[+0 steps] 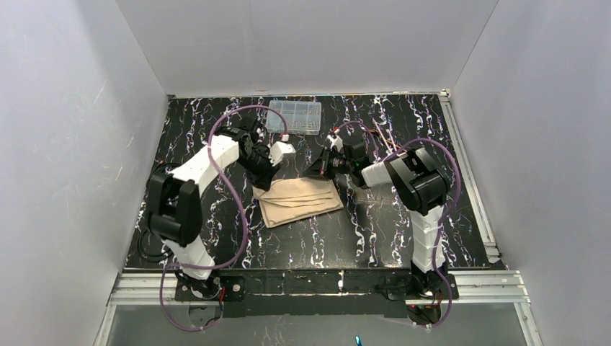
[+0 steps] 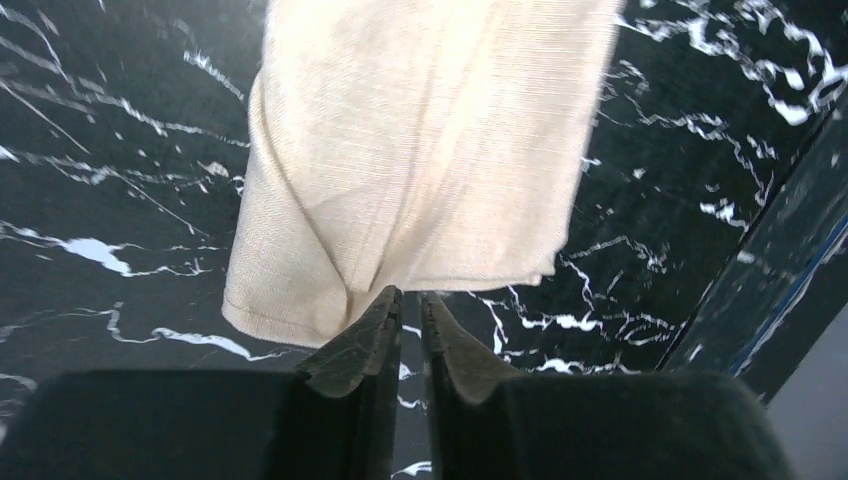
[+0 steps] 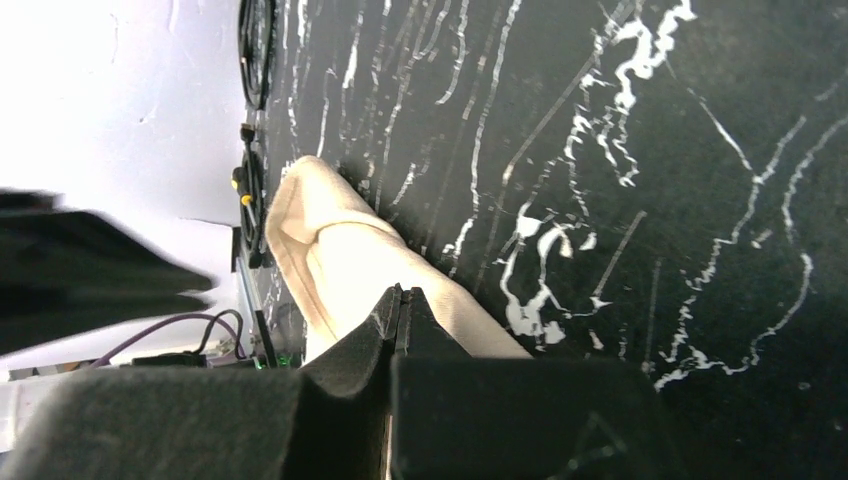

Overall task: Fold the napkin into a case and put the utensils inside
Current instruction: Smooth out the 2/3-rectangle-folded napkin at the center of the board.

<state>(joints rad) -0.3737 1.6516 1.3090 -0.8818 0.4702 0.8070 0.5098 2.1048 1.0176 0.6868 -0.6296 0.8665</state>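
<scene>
The beige napkin (image 1: 299, 202) lies folded into a layered strip mid-table, slightly skewed. My left gripper (image 1: 265, 175) is at its far left end. In the left wrist view its tips (image 2: 410, 298) stand a narrow gap apart at the edge of the napkin (image 2: 430, 130), with only table showing between them. My right gripper (image 1: 328, 170) is at the far right end. In the right wrist view its jaws (image 3: 402, 292) are pressed together over the napkin (image 3: 335, 245), and no cloth shows between the tips. The utensils are partly in view at the back right, behind my right arm.
A clear plastic compartment box (image 1: 294, 117) sits at the back of the black marbled table (image 1: 389, 231). Purple cables (image 1: 241, 209) loop from both arms. White walls close in the left, back and right. A metal rail (image 1: 475, 187) runs along the table's right edge.
</scene>
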